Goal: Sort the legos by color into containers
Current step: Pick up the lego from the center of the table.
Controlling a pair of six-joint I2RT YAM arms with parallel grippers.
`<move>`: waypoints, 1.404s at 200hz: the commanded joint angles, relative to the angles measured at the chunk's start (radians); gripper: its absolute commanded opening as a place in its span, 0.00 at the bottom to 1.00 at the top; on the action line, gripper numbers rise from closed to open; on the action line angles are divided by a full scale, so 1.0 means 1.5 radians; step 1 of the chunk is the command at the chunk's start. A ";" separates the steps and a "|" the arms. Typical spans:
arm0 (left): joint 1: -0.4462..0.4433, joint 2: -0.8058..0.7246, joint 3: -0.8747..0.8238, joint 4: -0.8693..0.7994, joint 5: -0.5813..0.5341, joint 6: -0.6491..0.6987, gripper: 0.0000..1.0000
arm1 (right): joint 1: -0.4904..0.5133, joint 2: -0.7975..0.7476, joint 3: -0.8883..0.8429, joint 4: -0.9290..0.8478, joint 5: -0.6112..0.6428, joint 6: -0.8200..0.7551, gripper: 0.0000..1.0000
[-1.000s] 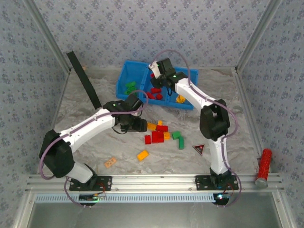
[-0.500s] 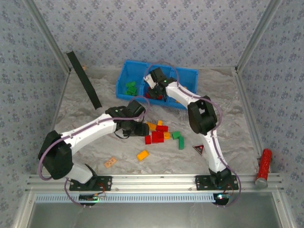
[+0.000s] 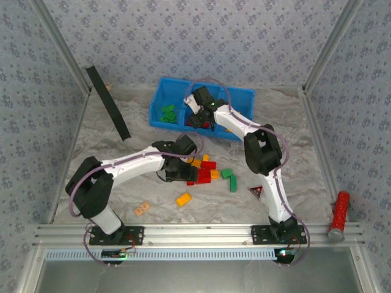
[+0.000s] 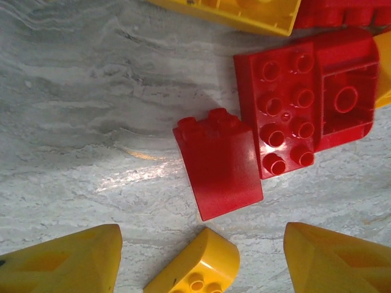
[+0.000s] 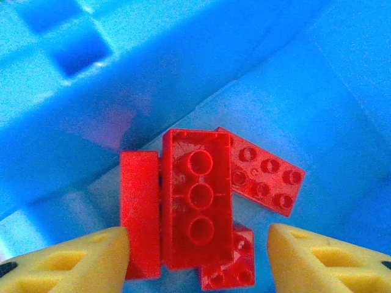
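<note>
Spreading under both arms, a grey marbled table [image 4: 73,91] is enclosed by blue patterned walls [image 3: 183,36]. A red sloped brick [image 4: 223,165] is seen just ahead of the parted fingers of the left gripper [image 4: 204,244]. Red bricks [image 5: 195,195] in the blue bin [image 5: 293,79] are framed by the right gripper [image 5: 198,244], fingers likewise apart.

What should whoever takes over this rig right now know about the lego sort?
The left gripper is open, low over the table, with its jaws either side of a red sloped lego and not touching it.
The right gripper is open over the middle compartment of the blue bin, with red legos beneath it.
Done: green legos in the left compartment, reds in the middle.
Left: a loose pile of red, orange and green pieces on the table, plus a stray orange lego.
Likely next: close on the sloped red one and carry it to the middle compartment.
</note>
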 commanded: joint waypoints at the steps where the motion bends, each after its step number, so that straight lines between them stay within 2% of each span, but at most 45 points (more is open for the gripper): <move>1: -0.008 0.021 0.028 0.006 0.012 0.009 0.70 | 0.004 -0.078 -0.011 -0.020 -0.009 0.006 0.64; 60: -0.009 0.069 0.050 0.004 0.004 0.022 0.70 | 0.004 -0.206 -0.083 -0.047 -0.011 0.037 0.65; 131: -0.006 0.094 0.052 -0.005 0.003 0.024 0.64 | 0.007 -0.451 -0.313 -0.054 0.026 0.101 0.64; 182: 0.006 0.093 0.034 -0.003 0.010 0.033 0.57 | -0.004 -0.587 -0.407 -0.171 0.029 0.090 0.66; 212: 0.016 0.098 0.029 0.001 0.016 0.040 0.50 | 0.028 -0.649 -0.447 -0.202 0.021 0.097 0.69; 244: 0.025 0.113 0.034 -0.003 0.020 0.052 0.49 | 0.081 -0.715 -0.519 -0.206 -0.005 0.093 0.73; 281: 0.030 0.147 0.039 -0.001 0.031 0.070 0.52 | 0.167 -0.812 -0.632 -0.152 -0.101 0.015 0.76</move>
